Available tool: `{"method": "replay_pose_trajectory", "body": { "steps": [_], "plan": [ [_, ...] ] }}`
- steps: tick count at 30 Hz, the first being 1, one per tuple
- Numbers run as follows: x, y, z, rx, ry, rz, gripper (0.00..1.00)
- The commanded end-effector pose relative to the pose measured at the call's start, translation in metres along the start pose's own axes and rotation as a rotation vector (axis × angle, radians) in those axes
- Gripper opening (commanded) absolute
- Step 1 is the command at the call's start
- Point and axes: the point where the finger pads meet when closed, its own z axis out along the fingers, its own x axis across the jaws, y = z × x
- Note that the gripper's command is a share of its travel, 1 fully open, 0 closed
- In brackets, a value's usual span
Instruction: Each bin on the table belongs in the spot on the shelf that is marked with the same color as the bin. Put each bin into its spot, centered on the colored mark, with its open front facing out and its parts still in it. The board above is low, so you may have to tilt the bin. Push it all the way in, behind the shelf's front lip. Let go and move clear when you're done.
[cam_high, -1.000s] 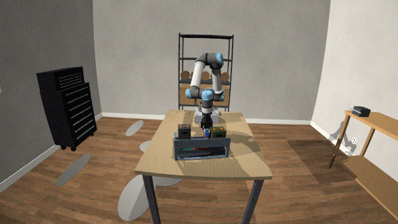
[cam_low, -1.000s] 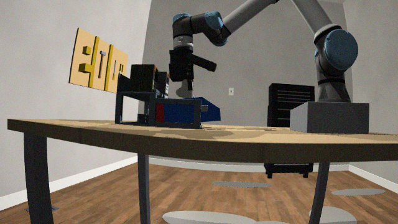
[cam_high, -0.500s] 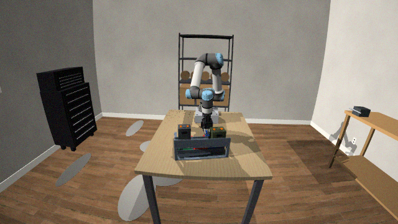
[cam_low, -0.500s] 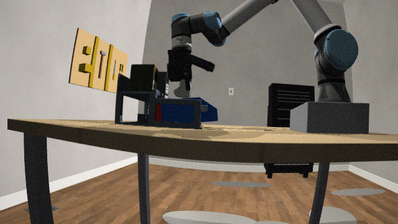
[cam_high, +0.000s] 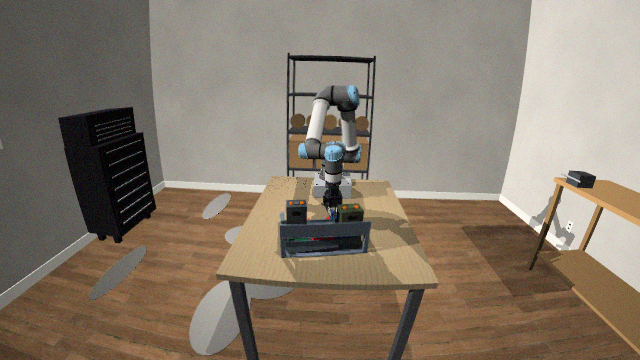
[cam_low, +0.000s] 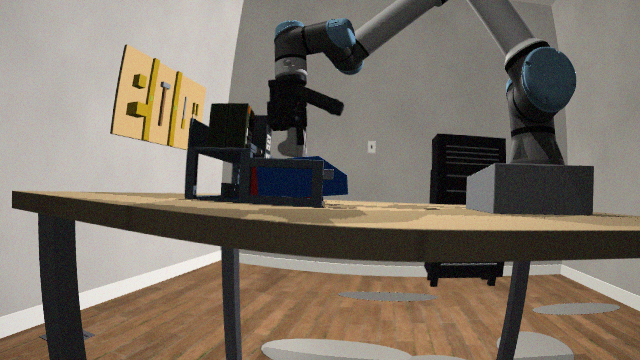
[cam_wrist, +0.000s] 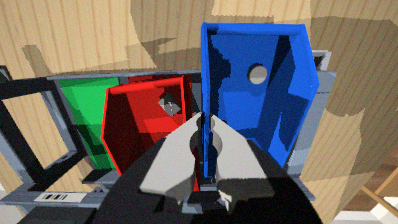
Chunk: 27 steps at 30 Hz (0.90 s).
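Blue bin hangs pinched by one thin side wall in my nearly closed gripper; it may pivot, jam beside the red bin, or spill its part.

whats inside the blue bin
The blue bin holds one round grey part. Its near end is hidden behind the gripper shut on its wall.

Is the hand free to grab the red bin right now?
Probably not: the hand is shut on a side wall of the blue bin. The red bin beside it looks uncovered once that's released.
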Motion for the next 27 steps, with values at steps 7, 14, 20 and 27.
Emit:
{"method": "replay_pose_trajectory", "body": {
  "steps": [7,14,20,27],
  "plan": [
    [0.0002,0.0032,-0.0026,-0.007,-0.001,0.000,0.00],
    [0.0002,0.0037,-0.0031,-0.008,-0.002,0.000,0.00],
    [0.0003,0.0034,-0.0028,-0.008,-0.002,0.000,0.00],
    [0.0006,0.0011,-0.0013,-0.012,0.000,0.000,0.00]
  ]
}}
